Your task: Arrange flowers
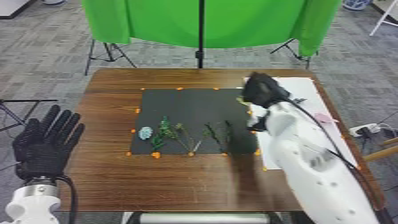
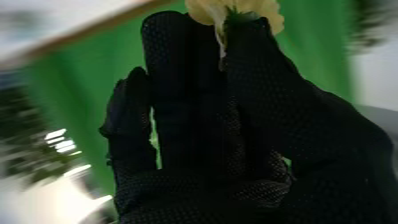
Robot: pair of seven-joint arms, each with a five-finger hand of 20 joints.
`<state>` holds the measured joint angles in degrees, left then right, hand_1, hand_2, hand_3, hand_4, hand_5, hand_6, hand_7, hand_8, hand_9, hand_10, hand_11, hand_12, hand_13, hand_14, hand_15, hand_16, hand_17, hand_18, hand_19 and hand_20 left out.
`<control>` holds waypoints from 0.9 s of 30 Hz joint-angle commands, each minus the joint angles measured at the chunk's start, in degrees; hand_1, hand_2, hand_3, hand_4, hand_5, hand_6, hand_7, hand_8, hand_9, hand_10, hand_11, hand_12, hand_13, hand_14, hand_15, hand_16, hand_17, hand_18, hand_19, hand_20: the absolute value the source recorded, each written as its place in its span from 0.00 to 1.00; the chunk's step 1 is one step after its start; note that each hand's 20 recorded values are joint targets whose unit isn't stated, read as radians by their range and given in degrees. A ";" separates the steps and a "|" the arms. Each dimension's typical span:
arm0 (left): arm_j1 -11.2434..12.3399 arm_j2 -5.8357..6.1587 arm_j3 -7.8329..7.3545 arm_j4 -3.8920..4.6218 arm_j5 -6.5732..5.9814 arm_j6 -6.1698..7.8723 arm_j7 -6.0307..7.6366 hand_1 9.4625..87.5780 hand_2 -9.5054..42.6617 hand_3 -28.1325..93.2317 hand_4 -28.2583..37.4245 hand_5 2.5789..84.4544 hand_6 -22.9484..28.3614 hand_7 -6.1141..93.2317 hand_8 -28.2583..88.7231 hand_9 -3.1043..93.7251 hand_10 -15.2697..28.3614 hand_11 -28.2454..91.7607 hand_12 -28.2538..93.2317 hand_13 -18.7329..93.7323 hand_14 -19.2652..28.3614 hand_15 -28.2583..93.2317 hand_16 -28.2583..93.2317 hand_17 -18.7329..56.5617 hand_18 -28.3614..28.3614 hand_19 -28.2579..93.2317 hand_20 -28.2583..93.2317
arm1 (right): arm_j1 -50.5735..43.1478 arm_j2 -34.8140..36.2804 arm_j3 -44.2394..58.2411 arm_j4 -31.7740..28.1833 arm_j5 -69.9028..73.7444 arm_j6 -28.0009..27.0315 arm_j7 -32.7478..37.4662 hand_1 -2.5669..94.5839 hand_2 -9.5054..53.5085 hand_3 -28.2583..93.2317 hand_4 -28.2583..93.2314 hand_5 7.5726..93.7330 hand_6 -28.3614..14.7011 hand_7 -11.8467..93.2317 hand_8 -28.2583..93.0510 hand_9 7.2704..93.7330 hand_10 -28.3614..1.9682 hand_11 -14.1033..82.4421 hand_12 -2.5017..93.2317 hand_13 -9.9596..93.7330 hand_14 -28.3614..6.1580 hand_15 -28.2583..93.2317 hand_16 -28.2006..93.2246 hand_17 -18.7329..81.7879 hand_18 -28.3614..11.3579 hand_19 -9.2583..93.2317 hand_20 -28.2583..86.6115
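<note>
My right hand (image 1: 261,90) is over the seam between the black mat (image 1: 191,107) and the white sheet (image 1: 282,82). In the right wrist view that hand (image 2: 253,95) pinches a pale yellow flower (image 2: 244,9) by its stem, thumb against fingers. On the mat's near half lie a light blue flower (image 1: 146,133), green sprigs (image 1: 163,129) and thin stems (image 1: 184,137). A pink flower (image 1: 325,118) rests on the white sheet, beside the right arm. My left hand (image 1: 46,145) is at the table's left side, palm up with straight fingers, touching no flower.
Orange tape pieces (image 1: 156,155) mark the mat's edges. Behind the brown table (image 1: 111,100) hang a green cloth (image 1: 209,25) and its black stand (image 1: 200,54). My right arm (image 1: 306,150) crosses the white sheet.
</note>
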<state>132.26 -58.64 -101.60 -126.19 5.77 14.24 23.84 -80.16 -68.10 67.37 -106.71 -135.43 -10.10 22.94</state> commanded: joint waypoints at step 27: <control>-2.64 2.47 2.54 1.44 -3.44 -1.25 -0.85 0.22 0.37 0.90 0.00 0.49 0.60 0.16 0.17 0.42 0.66 0.37 0.32 0.45 0.67 0.38 0.22 0.19 0.72 0.47 0.33 | 12.37 -29.18 -9.83 30.28 -20.29 -7.62 -5.10 0.56 0.00 0.86 0.00 0.70 0.63 0.29 0.15 0.73 0.50 0.33 0.21 0.71 0.54 0.54 0.50 0.47 0.18 0.87 0.60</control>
<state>128.71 -55.98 -98.75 -125.18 2.75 13.68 23.83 -67.26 -96.03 57.52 -75.50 -158.94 -19.39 16.33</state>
